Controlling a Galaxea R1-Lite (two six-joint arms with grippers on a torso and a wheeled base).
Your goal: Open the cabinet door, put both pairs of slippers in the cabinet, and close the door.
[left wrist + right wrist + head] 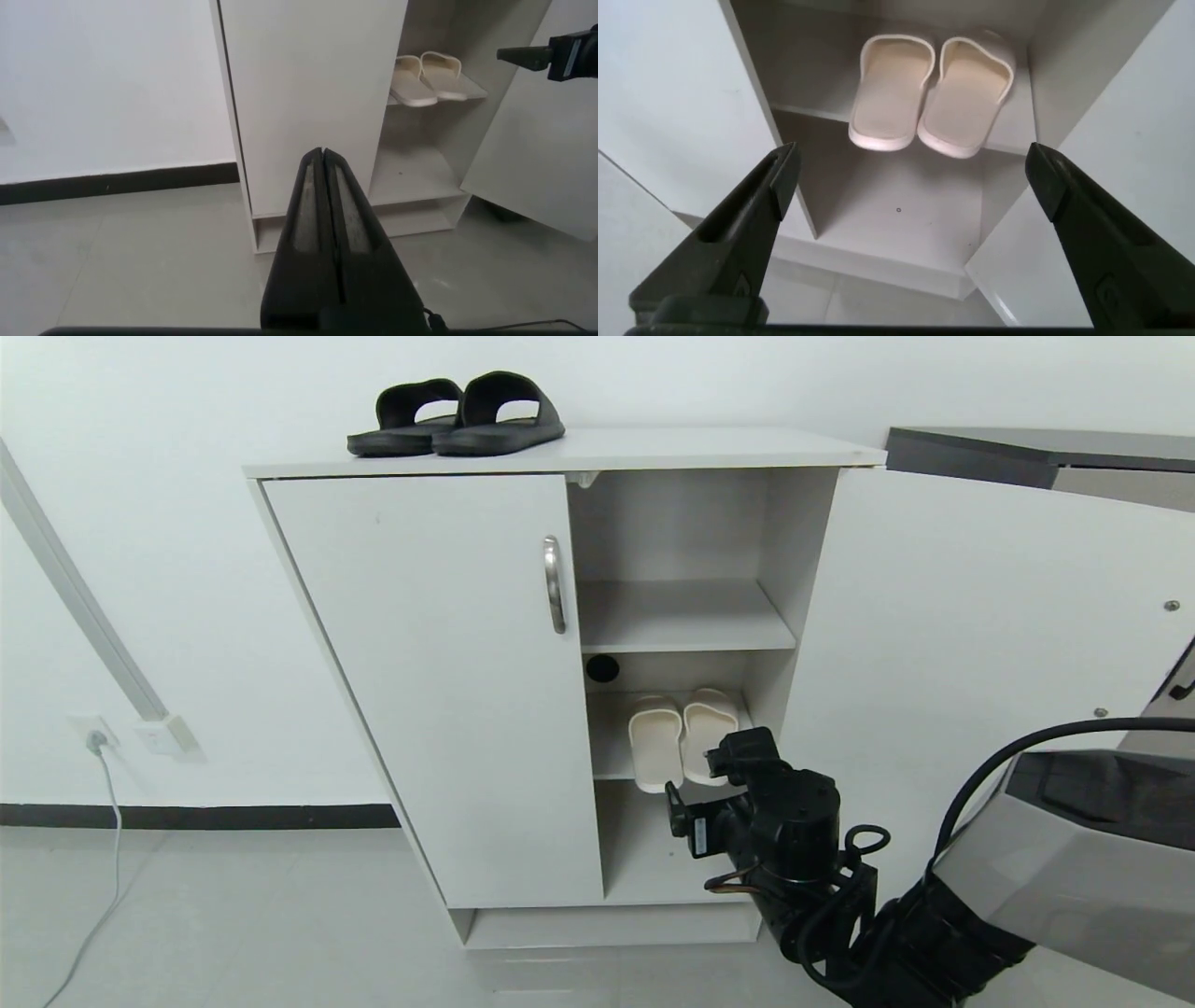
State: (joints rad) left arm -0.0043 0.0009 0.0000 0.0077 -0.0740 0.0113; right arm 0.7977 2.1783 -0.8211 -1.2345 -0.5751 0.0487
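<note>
Right wrist view: the right gripper (913, 154) is gaping wide, empty, facing the cream slippers (929, 89) lying on the cabinet shelf (609, 747). The door (962, 644) is standing open, likely for the black slippers (457, 418) waiting on top; left gripper (322, 154) hanging closed, empty.

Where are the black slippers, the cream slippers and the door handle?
Black rubber slide slippers (450, 433), head view, where the pair touches.
Cream rubber slide slippers (655, 747), head view, one slipper's footbed.
Curved silver metal door handle (555, 584), head view, middle of bar.
</note>
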